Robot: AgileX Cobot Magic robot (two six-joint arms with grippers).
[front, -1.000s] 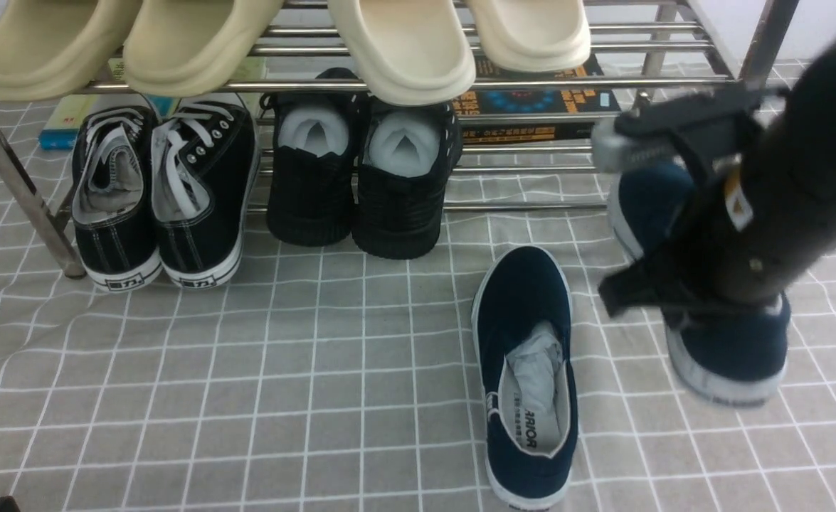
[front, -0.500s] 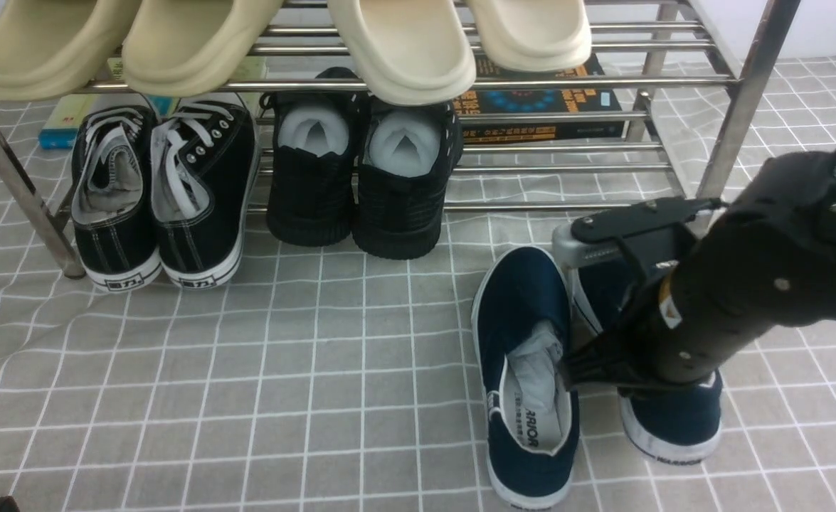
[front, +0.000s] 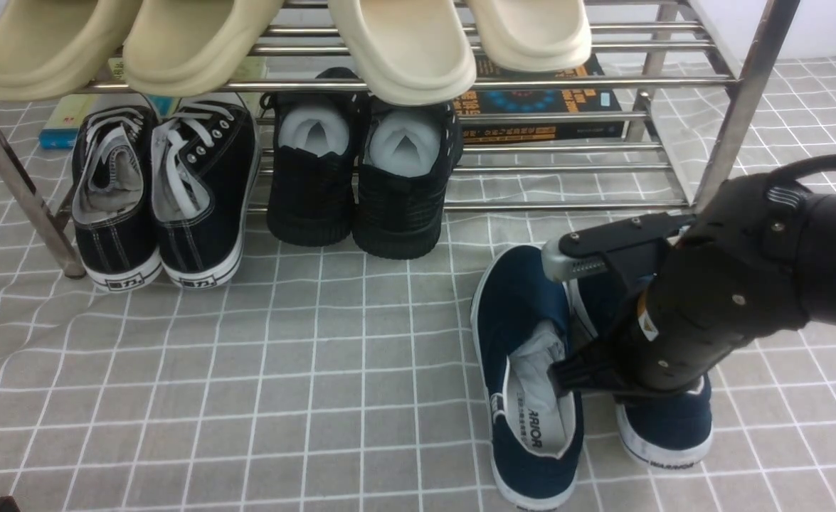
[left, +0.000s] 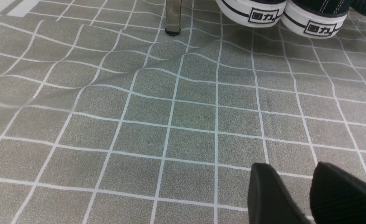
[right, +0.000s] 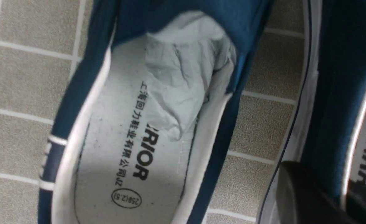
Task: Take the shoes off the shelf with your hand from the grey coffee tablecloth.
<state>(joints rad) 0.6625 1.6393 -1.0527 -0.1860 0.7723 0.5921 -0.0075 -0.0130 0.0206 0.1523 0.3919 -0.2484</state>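
Navy shoes, both off the shelf: one lies on the grey coffee tablecloth; the other, just beside it, is pinched at its side wall by the right tool. Step, as judged: setting down. Next: spread the tool, withdraw without dragging.

a home-style shoe corner: a silver metal shelf with beige slippers on top, black lace-up sneakers and a book lower down, standing on a wrinkled grey coffee tablecloth before a white wall.
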